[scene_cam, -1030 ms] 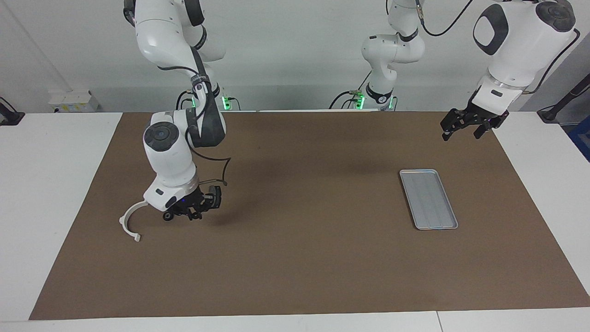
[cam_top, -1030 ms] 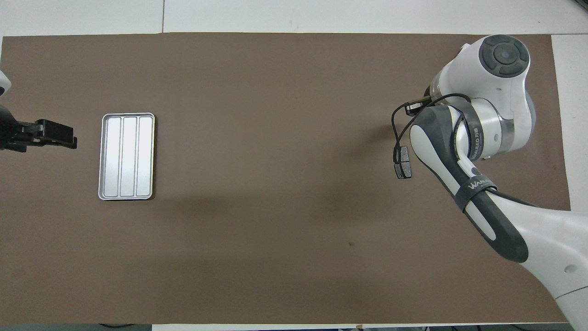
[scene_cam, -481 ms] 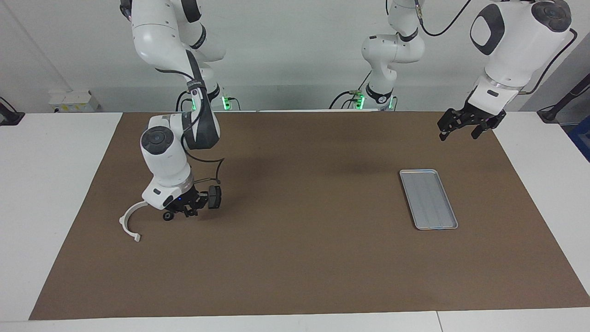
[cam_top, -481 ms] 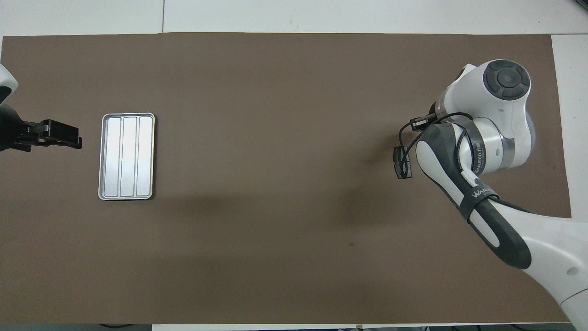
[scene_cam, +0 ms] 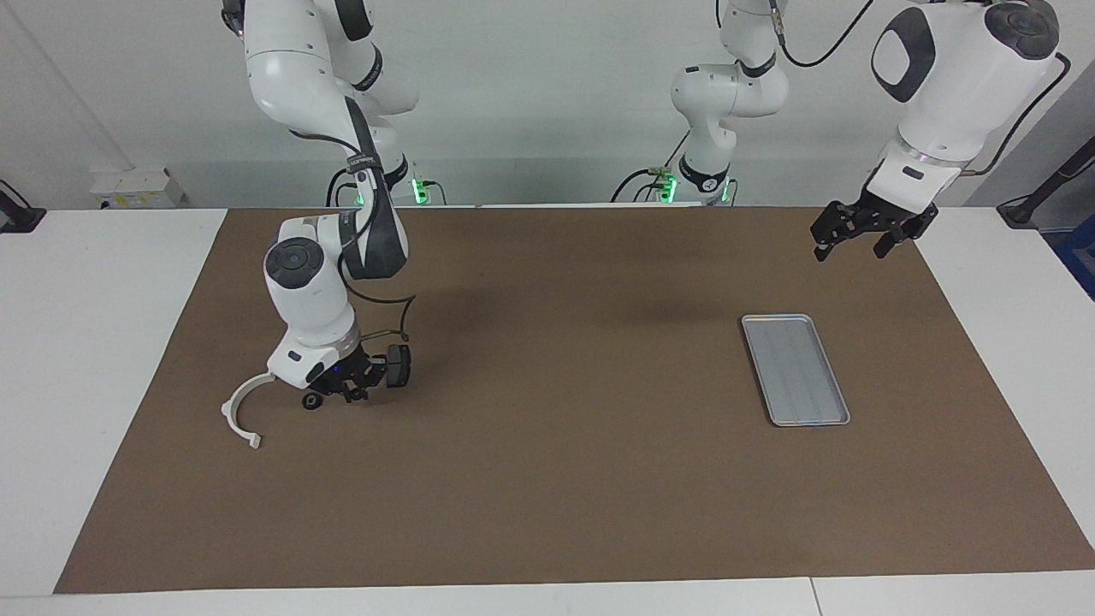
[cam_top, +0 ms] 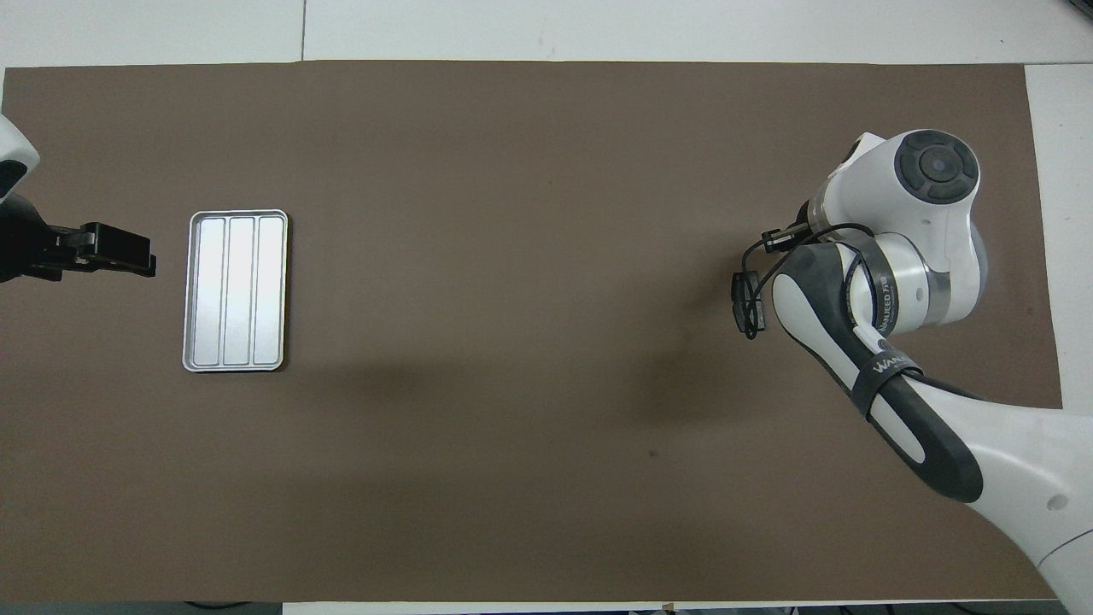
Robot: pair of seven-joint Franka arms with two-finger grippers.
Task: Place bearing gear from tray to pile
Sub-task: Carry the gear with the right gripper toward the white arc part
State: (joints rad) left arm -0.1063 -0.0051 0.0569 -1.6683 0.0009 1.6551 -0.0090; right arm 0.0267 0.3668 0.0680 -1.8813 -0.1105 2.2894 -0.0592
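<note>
Since a second ago the right gripper point(scene_cam: 349, 392) has drawn slightly toward the robots, low over the pile; I cannot tell how its fingers stand. Beside it lie a small dark gear point(scene_cam: 311, 401), a white bracket point(scene_cam: 237, 412) and a dark pad point(scene_cam: 398, 365). The placing looks unfinished; next comes letting go. The tray point(scene_cam: 795, 369) lies bare beside the waiting left gripper point(scene_cam: 858, 234), fingers apart.

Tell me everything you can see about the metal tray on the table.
The tray is a flat, silver-grey rectangle that looks like metal, with rounded corners, a low raised rim and lengthwise ridges that split its floor into three strips. It lies flat on the brown mat toward the left arm's end of the table, with nothing in it. Nothing touches it but the mat. The left gripper hangs in the air near it, not over it.
</note>
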